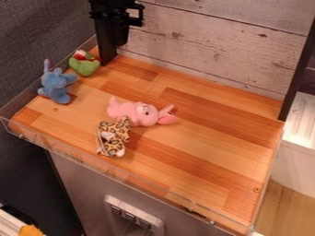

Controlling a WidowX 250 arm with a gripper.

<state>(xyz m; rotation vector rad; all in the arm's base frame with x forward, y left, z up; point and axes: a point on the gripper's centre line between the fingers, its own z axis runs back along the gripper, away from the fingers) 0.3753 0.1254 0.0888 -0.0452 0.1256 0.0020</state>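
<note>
A: Gripper?
B: Black gripper (pixel 126 19), far left, by the plank wall (pixel 209 44). Wide or narrow, can't tell.
A: Nearest thing?
B: Green toy (pixel 85 67), far left on the wooden top (pixel 203 147). Blue plush (pixel 57 85) just nearer.
A: Others?
B: Pink rabbit (pixel 130 112) lying left of centre, ears right; leopard-print toy (pixel 123 132) at its near side.
</note>
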